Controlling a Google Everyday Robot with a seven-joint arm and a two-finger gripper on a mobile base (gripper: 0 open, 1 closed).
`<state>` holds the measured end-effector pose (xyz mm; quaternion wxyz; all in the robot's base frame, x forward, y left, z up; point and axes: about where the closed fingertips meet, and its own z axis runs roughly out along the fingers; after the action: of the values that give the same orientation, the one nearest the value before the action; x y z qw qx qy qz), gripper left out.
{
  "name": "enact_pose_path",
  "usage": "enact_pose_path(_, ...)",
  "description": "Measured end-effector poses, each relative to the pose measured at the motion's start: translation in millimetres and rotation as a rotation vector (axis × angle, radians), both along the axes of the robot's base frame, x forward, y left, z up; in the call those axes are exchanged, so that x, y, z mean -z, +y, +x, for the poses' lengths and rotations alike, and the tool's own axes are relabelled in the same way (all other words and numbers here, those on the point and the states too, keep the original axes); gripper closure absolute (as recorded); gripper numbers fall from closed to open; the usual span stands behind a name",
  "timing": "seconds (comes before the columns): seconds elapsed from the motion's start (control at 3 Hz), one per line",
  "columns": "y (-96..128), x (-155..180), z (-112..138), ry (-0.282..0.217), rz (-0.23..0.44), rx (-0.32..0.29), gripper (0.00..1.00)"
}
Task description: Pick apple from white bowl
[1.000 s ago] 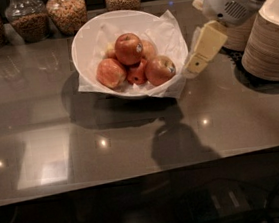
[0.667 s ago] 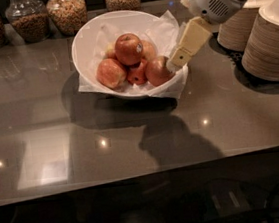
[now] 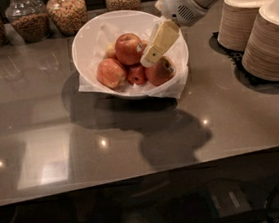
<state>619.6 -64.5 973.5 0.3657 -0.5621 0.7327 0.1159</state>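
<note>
A wide glossy white bowl (image 3: 86, 44) lined with crumpled white paper stands on the dark counter, left of centre at the back. Several red apples lie in it: one on top (image 3: 128, 48), one at the left (image 3: 111, 72), a small one in the middle (image 3: 136, 75) and one at the right (image 3: 161, 72). My gripper (image 3: 152, 56) reaches in from the upper right on a white arm. Its cream finger (image 3: 159, 42) hangs over the bowl, tip between the top apple and the right apple.
Two stacks of tan paper bowls (image 3: 266, 33) stand at the right on a dark mat. Several glass jars of snacks (image 3: 67, 11) line the back edge. The counter's front edge (image 3: 147, 180) runs across the lower part of the view.
The arm has swung left from outside the bowl's right rim to over the bowl, so the gripper now hangs among the apples. The apples have not moved.
</note>
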Motion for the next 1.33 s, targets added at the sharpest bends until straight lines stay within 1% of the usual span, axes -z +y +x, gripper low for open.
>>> enact_pose_path(0.33, 11, 7, 13, 0.005, 0.024, -0.016, 0.0)
enact_pose_path(0.67, 25, 19, 24, 0.024, 0.035, -0.039, 0.0)
enact_pose_path(1.0, 37, 32, 32, 0.056, 0.042, -0.059, 0.01)
enact_pose_path(1.33, 49, 43, 35, 0.084, 0.044, -0.081, 0.14)
